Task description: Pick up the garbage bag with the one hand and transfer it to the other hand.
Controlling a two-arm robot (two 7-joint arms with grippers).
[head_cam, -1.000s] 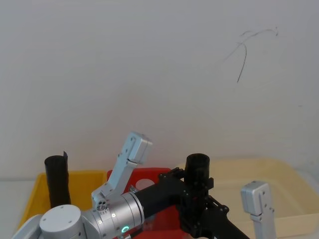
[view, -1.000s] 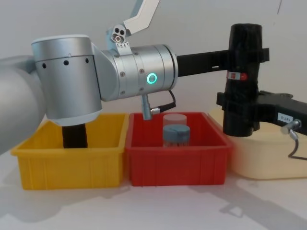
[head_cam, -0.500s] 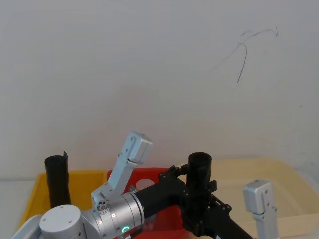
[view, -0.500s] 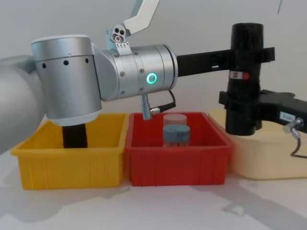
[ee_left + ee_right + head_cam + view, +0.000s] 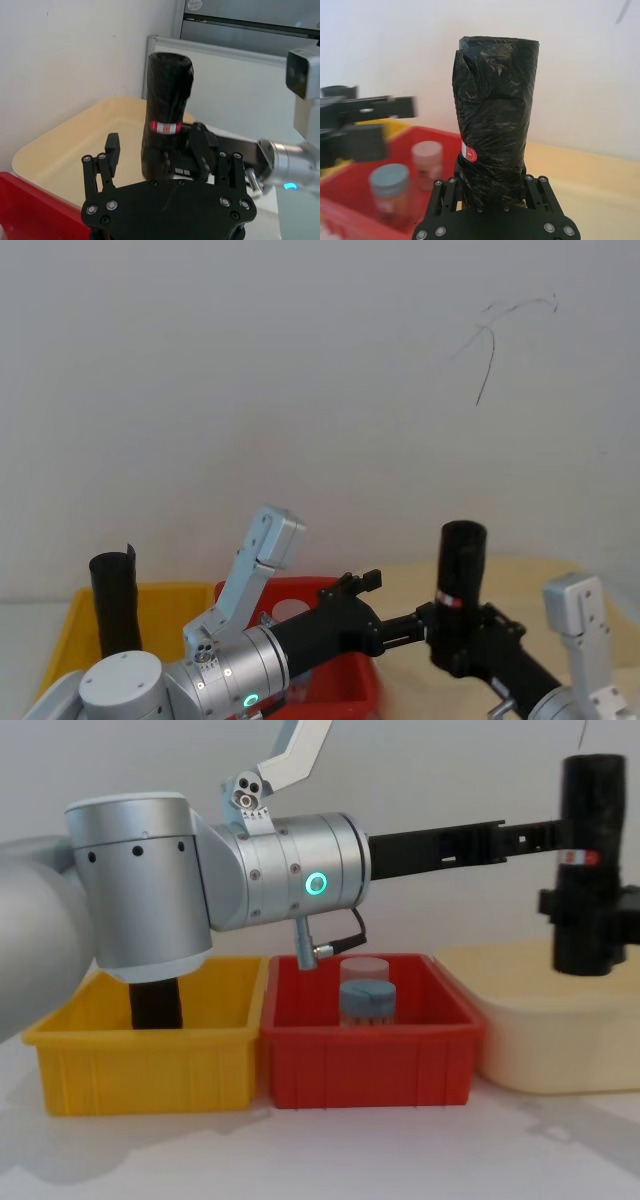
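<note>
r gripper [image 5: 457, 635] fingers clamped on garbage bag [image 5: 590, 860], upright over cream tub [image 5: 520, 1050]; l gripper [image 5: 522, 834] fingers open, near bag.

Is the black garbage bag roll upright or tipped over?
Upright: the black cylindrical plastic roll with red-and-white band stands vertical in the right claw.

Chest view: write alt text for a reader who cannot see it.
The right gripper holds the garbage bag upright over a cream tub, while the left gripper, open, reaches across toward it. Below sit a red bin with two jars and a yellow bin holding a plain black roll.
</note>
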